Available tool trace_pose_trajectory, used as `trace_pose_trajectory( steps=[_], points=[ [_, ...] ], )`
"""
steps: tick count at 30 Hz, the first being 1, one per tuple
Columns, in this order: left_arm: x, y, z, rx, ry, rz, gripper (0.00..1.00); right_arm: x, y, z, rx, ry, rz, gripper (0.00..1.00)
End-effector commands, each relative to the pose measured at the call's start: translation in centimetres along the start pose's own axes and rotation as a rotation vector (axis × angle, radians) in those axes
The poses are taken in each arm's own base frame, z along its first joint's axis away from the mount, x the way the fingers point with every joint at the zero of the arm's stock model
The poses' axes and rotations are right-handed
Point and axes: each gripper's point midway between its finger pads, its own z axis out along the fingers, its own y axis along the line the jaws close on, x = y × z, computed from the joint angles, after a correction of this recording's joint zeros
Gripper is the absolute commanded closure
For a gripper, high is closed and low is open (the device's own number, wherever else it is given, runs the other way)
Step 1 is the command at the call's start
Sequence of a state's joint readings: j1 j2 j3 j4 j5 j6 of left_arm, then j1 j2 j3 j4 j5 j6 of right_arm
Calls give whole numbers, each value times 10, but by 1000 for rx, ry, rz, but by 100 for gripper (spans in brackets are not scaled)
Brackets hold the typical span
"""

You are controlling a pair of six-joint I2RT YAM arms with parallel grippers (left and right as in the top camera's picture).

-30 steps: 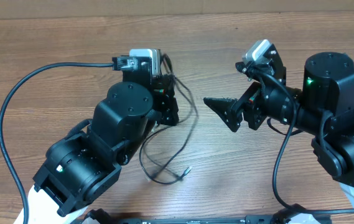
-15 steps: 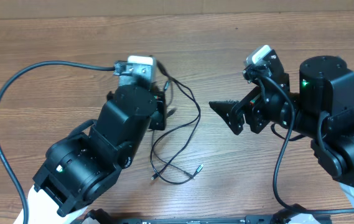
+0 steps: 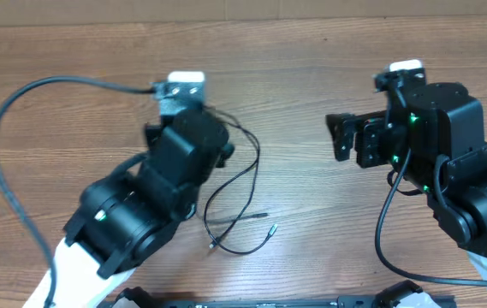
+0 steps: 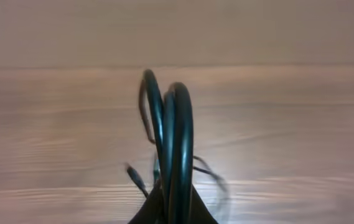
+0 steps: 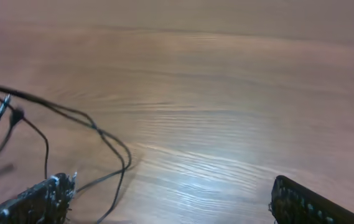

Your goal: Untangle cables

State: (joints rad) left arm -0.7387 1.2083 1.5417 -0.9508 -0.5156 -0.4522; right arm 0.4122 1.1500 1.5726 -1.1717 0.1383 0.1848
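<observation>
A thin black cable [image 3: 245, 175] lies in loose loops on the wooden table, with small plug ends at the front [image 3: 270, 228]. My left gripper [image 4: 173, 208] is shut on a doubled loop of this cable [image 4: 178, 124], which arches up in front of the left wrist camera. In the overhead view the left fingers are hidden under the arm. My right gripper [image 3: 339, 137] is open and empty, to the right of the cable and apart from it. In the right wrist view its fingers [image 5: 170, 202] are spread wide and cable strands [image 5: 96, 127] lie to the left.
A thick black lead [image 3: 8, 128] runs from the left wrist camera [image 3: 181, 88] in a wide arc over the table's left side. The right arm's body [image 3: 457, 162] fills the right side. Bare wood lies between the two arms.
My left arm has swung and turned, while the cable loops on the table lie about where they were. My right gripper has pulled back to the right, away from the cable, and stays open.
</observation>
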Motion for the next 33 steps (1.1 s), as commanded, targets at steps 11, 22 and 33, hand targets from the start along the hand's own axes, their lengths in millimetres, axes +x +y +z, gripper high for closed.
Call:
trace_pose_trajectory(
  steps=[11,22,33],
  points=[
    [-11,-93,51,557,126,-83,96,2,-64,-19,326,-52,222,0],
    [77,151,115,-160,534,-287,26,0,-56,-16,265,-49,240,0],
    [93,174,99,-208,611,-302,8,3,-47,-4,222,-8,228,0]
  ],
)
